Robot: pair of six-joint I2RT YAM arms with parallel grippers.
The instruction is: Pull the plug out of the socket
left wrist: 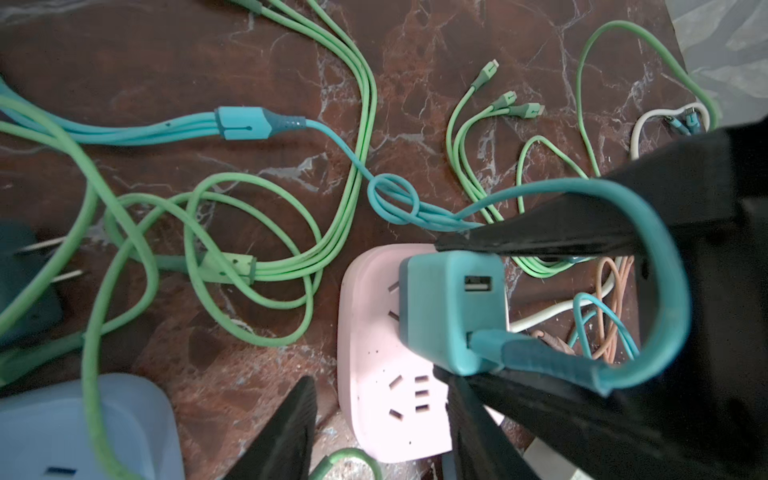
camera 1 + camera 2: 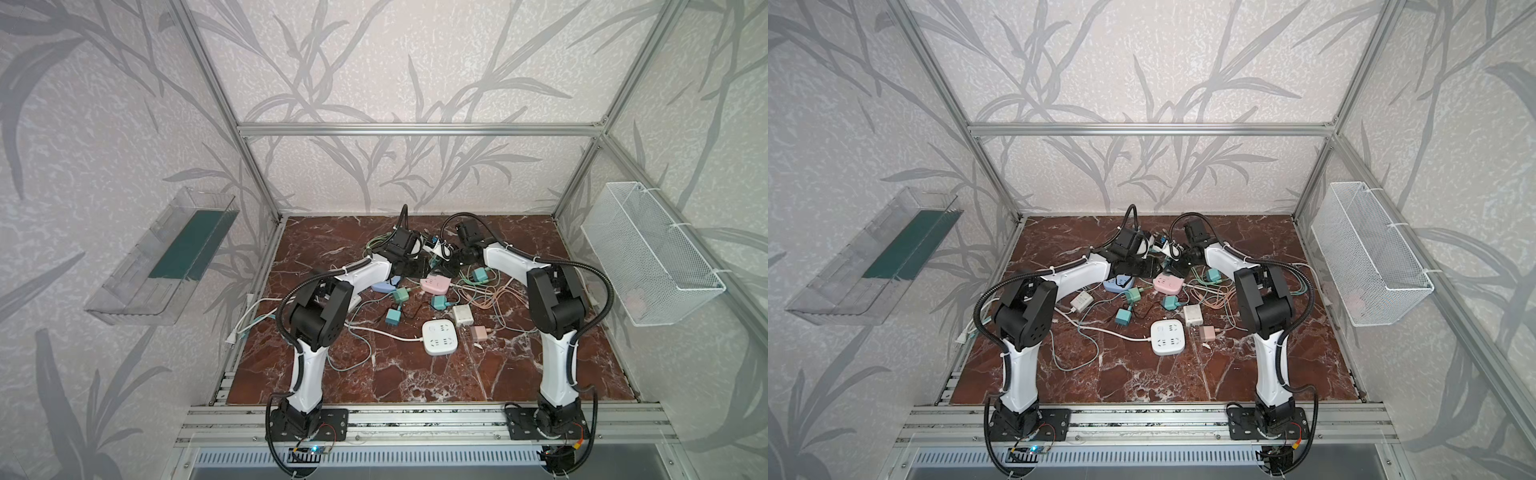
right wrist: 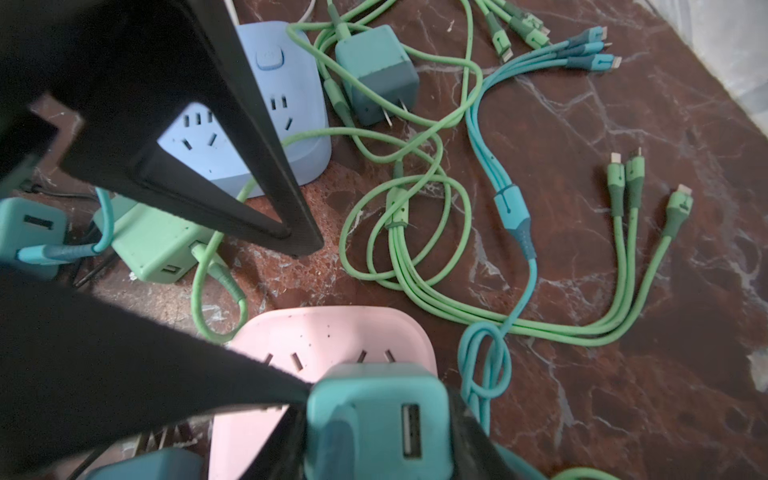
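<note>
Right wrist view: right gripper (image 3: pixel 382 399) clamps teal plug (image 3: pixel 374 436), apparently seated in pink socket (image 3: pixel 332 336). Left gripper (image 1: pixel 380 380), jaws partly apart, holds nothing beside the socket.

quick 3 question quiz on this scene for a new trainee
1. True or false: the gripped charger is over the blue socket.
2. Which arm's end effector grips it: A left, B right?
3. How many plugs sit in the white socket?
Key: 1 false, it is over the pink socket; 2 B, the right end effector; 3 none.
</note>
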